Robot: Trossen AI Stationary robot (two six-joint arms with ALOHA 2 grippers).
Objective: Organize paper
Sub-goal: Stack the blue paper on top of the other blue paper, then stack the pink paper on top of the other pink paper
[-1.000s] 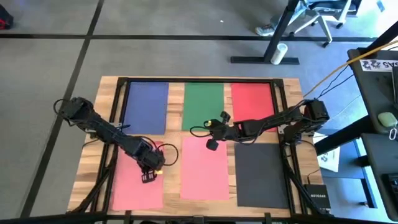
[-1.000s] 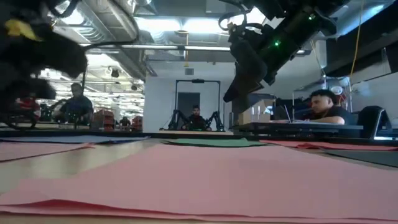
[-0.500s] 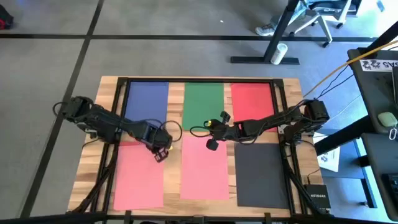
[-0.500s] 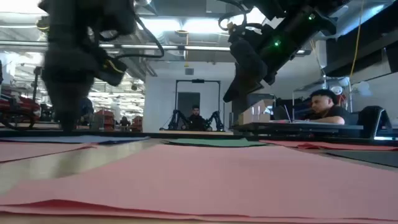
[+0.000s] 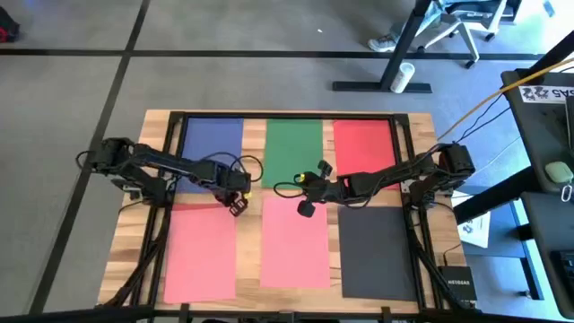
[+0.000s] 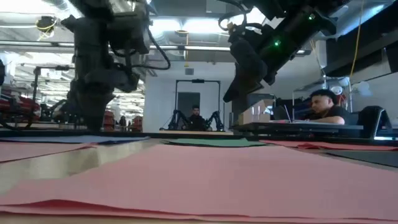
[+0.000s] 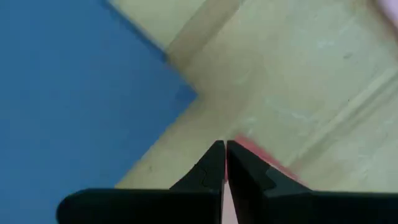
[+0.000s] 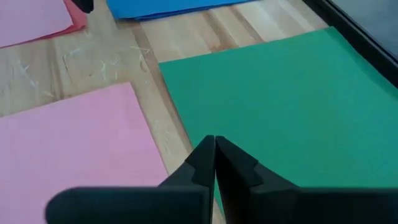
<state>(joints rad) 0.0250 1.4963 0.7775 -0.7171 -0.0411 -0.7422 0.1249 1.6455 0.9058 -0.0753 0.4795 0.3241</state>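
1. High view: six sheets of paper lie flat on the wooden bench (image 5: 421, 126) in two rows. The far row has the blue sheet (image 5: 212, 148), the green sheet (image 5: 292, 148) and the red sheet (image 5: 363, 144). The near row has a salmon sheet (image 5: 199, 251), a pink sheet (image 5: 294, 244) and the dark grey sheet (image 5: 377, 251).
2. High view: the left gripper (image 5: 239, 205) sits over the far right corner of the salmon sheet, just below the blue sheet's near right corner. The right gripper (image 5: 305, 207) hangs over the far edge of the pink sheet, just near the green sheet's near edge.
3. Low view: the pink sheet (image 6: 236, 180) fills the foreground, with the other sheets as thin strips behind it. Both arms reach down from above, with their tips clear of the paper. People sit in the room beyond the bench.
4. Left wrist view: the left gripper (image 7: 225, 155) has its fingers pressed together with nothing between them. Its tip points at a red-toned corner of paper (image 7: 258, 155), which is touching or just under it; which one cannot be told. The blue sheet (image 7: 68, 93) lies just beside, across a strip of bare wood.
5. Right wrist view: the right gripper (image 8: 215, 152) also has its fingers pressed together, holding nothing. It hovers over the gap between the pink sheet (image 8: 74, 143) and the green sheet (image 8: 280, 106). The blue sheet (image 8: 168, 6) lies farther off.
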